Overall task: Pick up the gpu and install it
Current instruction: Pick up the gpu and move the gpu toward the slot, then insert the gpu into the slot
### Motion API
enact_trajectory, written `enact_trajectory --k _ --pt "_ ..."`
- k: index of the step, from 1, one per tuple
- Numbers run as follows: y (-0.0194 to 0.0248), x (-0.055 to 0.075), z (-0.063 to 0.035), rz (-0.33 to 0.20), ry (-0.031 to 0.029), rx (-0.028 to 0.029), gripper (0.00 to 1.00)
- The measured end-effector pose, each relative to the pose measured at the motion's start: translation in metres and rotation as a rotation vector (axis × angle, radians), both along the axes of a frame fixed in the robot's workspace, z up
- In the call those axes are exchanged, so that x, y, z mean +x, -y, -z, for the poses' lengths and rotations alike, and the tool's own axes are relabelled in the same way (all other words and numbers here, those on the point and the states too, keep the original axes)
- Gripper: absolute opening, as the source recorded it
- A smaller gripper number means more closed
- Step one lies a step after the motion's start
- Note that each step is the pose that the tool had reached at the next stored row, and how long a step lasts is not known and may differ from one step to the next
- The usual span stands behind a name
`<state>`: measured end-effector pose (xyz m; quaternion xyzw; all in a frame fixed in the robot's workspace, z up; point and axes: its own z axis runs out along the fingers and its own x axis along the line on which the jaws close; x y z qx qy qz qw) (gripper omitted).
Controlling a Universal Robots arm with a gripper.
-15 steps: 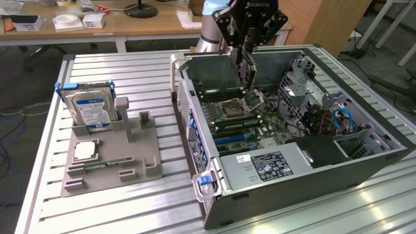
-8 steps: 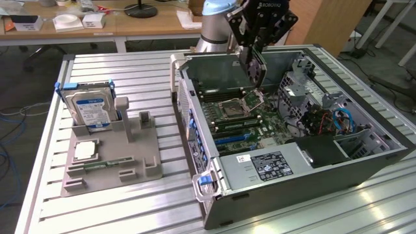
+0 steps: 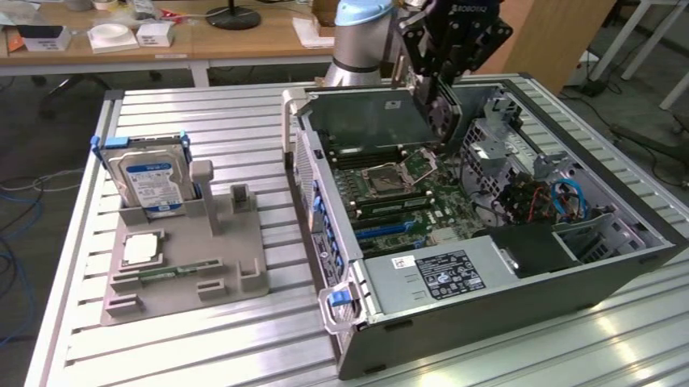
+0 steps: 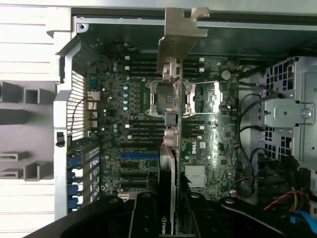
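Observation:
My gripper (image 3: pixel 440 85) hangs over the open computer case (image 3: pixel 485 278), shut on the gpu (image 3: pixel 441 121), which hangs upright below it above the motherboard (image 3: pixel 404 197). In the wrist view the gpu (image 4: pixel 171 124) shows edge-on as a thin dark card. Its silver end bracket (image 4: pixel 181 29) points toward the case wall. The black fingers (image 4: pixel 143 213) clamp the card's near end on both sides, my gripper (image 4: pixel 168 196) standing above the expansion slots, one of them blue (image 4: pixel 138 154). The card is held clear of the board, over the processor socket (image 4: pixel 168 96).
A grey fixture (image 3: pixel 189 258) lies on the slatted table at the exterior view's left. It holds an upright hard drive (image 3: pixel 151 179), a processor chip (image 3: pixel 142 250) and a memory stick (image 3: pixel 161 276). Cables (image 3: pixel 560 201) and a drive cage (image 3: pixel 501 121) crowd the case's far side.

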<state>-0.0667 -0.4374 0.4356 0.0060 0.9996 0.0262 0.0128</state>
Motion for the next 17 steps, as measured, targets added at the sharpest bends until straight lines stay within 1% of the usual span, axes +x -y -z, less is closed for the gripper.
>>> enact_trajectory --k 4,5,17 --pt "0.0000 0.015 0.0000 0.000 -0.0001 0.0000 0.26" --pt "0.0000 0.017 -0.0001 0.000 -0.0001 0.0000 0.26" --pt "0.0000 0.017 0.0000 0.002 0.0000 0.0001 0.26"
